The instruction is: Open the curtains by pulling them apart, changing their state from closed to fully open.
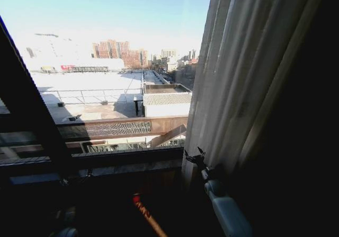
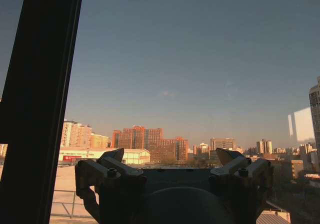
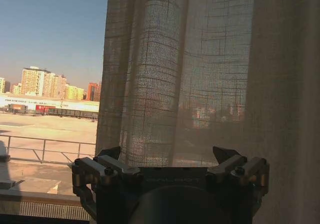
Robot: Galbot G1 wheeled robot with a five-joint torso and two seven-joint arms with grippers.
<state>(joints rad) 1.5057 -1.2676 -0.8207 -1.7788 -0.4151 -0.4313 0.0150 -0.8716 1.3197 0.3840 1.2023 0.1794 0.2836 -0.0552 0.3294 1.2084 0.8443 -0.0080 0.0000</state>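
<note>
The sheer cream curtains (image 1: 233, 78) hang in pleats, gathered at the right side of the window, and the glass to their left is bare. My right gripper (image 1: 194, 153) stands open at the lower left edge of the gathered fabric. In the right wrist view the curtains (image 3: 200, 83) hang just beyond the spread fingers of the right gripper (image 3: 168, 154), with no fabric pinched between them. My left gripper (image 2: 171, 155) is open with nothing in it and faces the bare window glass and the city outside.
A dark heavy drape (image 1: 302, 141) hangs right of the sheer fabric. A dark slanted window frame post (image 1: 32, 115) stands at the left, also seen close by as the post (image 2: 40, 98). The window sill (image 1: 127, 160) runs across below the glass. The floor beneath is in shadow.
</note>
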